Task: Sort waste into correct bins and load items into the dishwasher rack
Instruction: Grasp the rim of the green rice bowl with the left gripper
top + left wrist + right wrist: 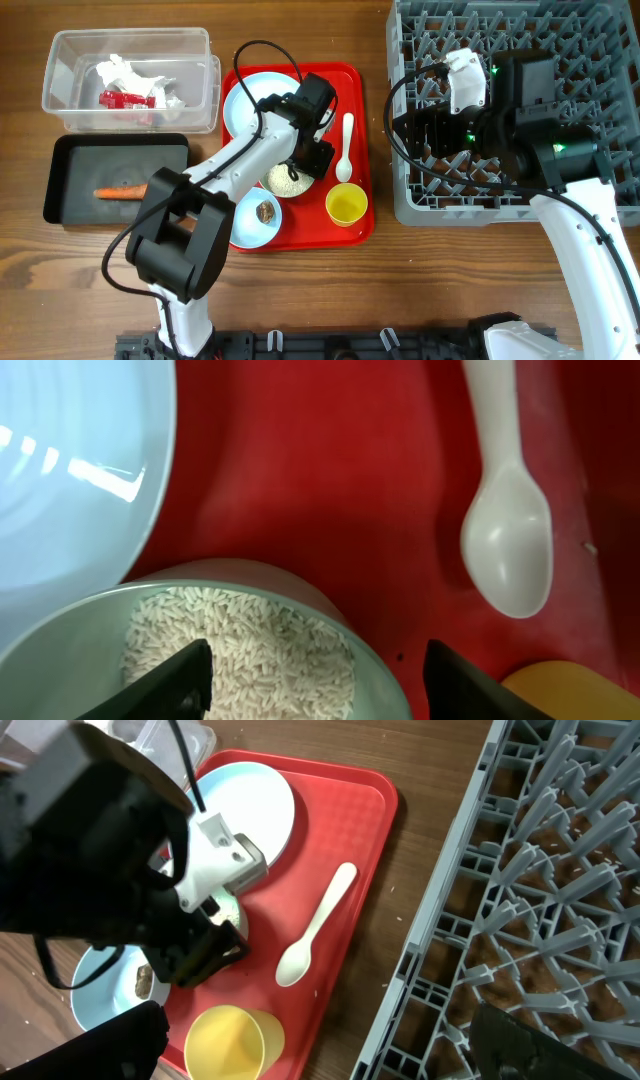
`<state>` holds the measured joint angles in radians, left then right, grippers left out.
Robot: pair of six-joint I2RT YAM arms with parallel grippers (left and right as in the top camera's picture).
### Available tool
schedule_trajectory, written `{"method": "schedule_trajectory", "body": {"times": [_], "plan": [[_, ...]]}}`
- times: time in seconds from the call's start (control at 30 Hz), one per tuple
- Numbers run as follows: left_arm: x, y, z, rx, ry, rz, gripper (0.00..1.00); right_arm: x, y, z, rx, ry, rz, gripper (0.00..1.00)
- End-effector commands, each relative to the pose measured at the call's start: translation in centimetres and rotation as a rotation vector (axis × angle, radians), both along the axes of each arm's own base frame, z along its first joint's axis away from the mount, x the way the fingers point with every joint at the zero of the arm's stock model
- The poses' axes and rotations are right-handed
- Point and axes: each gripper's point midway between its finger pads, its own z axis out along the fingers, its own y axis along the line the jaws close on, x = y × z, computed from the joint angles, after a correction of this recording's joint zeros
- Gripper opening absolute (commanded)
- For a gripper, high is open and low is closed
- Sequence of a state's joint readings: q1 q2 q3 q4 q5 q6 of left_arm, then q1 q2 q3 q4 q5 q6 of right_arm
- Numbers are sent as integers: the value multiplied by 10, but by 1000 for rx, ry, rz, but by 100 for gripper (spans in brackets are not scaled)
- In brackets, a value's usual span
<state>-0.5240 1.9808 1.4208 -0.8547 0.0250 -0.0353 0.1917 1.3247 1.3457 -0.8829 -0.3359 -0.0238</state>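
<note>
**The left gripper (320,675) is spread over the rice bowl, and the right gripper (315,1030) is wide open with nothing in it.**

The left wrist view shows up close what the arm hides from above. One finger (190,680) is over the white rice grains (260,650) inside the pale green bowl (80,650). The other finger is outside the rim, over the red serving tray (320,470). Neither finger presses the rim. The white plastic spoon (505,550) lies near, and the light blue plate (70,480) is just beside the bowl.

Only the top view shows both bins. The tissue (120,72) and the red wrapper (125,100) lie in the clear tub (60,95). The carrot (120,192) lies in the black tray (70,200). The brown lump (265,211) sits in the light blue bowl (245,230).

The right wrist view shows the dishwasher rack (540,870) beside the red tray, and the yellow cup (232,1038) on the tray.
</note>
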Motion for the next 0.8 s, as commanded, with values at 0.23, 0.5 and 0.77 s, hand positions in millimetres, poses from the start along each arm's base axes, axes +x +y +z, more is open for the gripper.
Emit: {"method": "schedule_trajectory", "body": {"times": [0.23,0.5,0.77], "plan": [[-5,-3,-22,57,30,93,4,3,0,4,5,-6,-7,100],[-7,-5,-22,37,46,190,4,3,0,4,0,-10,-2,100],[-16,-3,-16,34,84,238,4,4,0,4,2,-13,-2,100]]}}
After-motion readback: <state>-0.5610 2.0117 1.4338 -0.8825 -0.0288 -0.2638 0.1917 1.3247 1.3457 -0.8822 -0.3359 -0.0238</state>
